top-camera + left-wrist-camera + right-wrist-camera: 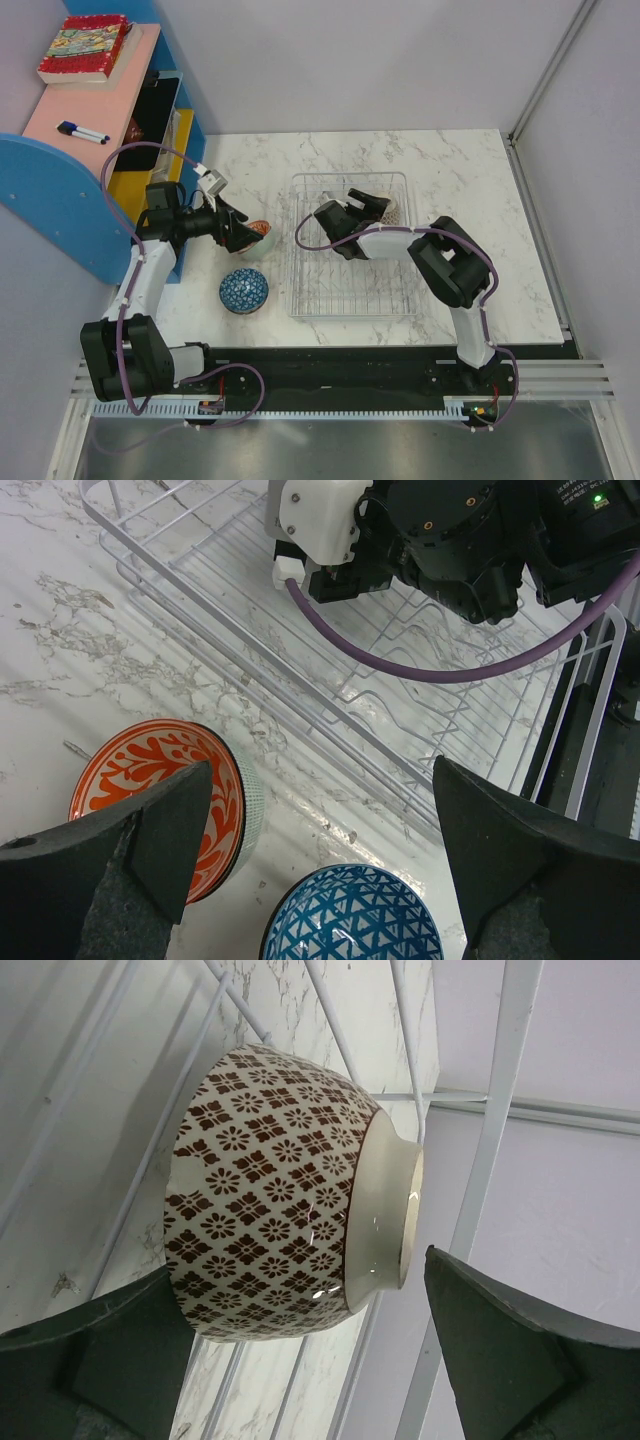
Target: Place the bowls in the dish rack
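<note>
The silver wire dish rack point(297, 250) lies mid-table. On its side at the rack's far end is a cream bowl with brown flowers point(270, 1190), foot pointing to the back. My right gripper point(298, 1265) straddles it, open, with a gap between the right finger and the foot. From above, that right gripper point(378, 207) is beside the brown bowl point(393, 212). An orange-patterned bowl point(150, 780) and a blue-patterned bowl point(350, 920) sit on the marble, left of the rack point(330, 680). My left gripper point(322, 770) hangs open above them, its left finger over the orange bowl point(260, 230). The blue bowl point(244, 291) is nearer.
A blue shelf unit point(60, 200) with a pink top stands at the left, carrying a book point(85, 47) and a marker point(82, 131). The right arm's wrist and purple cable point(450, 540) reach over the rack. Walls close the back and right sides.
</note>
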Motion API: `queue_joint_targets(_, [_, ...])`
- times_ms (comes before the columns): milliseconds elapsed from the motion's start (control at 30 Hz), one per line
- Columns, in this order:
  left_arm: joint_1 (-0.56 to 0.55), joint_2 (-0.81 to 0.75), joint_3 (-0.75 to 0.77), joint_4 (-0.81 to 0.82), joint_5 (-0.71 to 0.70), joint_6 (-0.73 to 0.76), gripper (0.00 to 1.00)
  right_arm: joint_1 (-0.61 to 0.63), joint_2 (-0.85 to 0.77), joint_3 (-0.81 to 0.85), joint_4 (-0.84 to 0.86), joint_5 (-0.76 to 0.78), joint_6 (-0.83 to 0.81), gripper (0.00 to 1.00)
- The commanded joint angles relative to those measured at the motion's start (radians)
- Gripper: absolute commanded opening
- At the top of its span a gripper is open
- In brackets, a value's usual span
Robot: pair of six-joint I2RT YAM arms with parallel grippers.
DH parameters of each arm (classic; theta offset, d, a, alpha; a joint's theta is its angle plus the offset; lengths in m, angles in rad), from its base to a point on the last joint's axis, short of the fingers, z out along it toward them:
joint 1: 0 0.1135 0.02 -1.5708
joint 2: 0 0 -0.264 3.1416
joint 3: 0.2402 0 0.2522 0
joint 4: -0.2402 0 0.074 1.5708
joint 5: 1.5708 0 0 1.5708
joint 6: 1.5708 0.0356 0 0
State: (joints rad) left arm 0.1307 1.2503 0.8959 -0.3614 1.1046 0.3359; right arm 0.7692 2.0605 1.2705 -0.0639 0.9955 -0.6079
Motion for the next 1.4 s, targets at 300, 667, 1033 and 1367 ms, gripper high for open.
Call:
queue_joint_targets(300, [0.026,-0.002,0.000,0.015,0.047,0.029,0.97,0.042,-0.079,0.084,-0.215,-0.260,0.128,0.97])
queue_joint_targets(667, [0.027,-0.002,0.003,0.007,0.049,0.031,0.97,0.015,-0.069,0.101,-0.241,-0.261,0.123,0.97])
queue_joint_targets(1033, [0.029,0.000,0.003,0.006,0.054,0.032,0.97,-0.065,-0.043,0.158,-0.241,-0.129,0.154,0.97])
queue_joint_targets(1367, [0.029,0.005,0.006,0.001,0.060,0.035,0.98,-0.070,-0.100,0.129,-0.366,-0.248,0.184,0.97])
